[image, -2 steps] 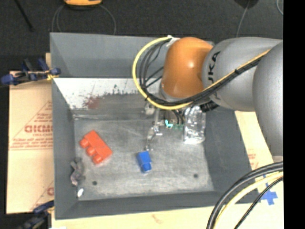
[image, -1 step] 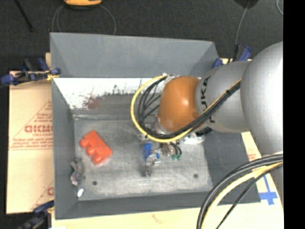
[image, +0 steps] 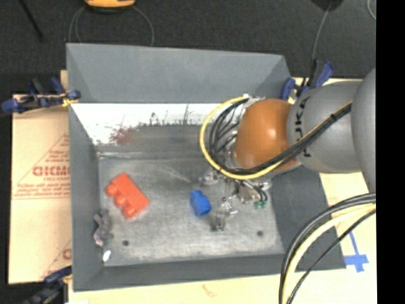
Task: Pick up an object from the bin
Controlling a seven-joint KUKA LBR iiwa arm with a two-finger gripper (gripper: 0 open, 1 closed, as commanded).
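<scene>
My gripper [image: 229,202] hangs low over the bin floor, right of the middle, under the arm's orange cover. A small blue cylinder-like piece [image: 200,203] lies on the floor just left of it, close to the gripper's metal parts; whether they touch is unclear. An orange toy block [image: 127,196] with studs on top lies further left, well apart from the gripper.
A small grey-purple object [image: 100,228] and a tiny white bit [image: 106,255] lie in the bin's front left corner. The arm and its cables cover the bin's right rear part. Bare floor stretches between the orange block and the blue piece.
</scene>
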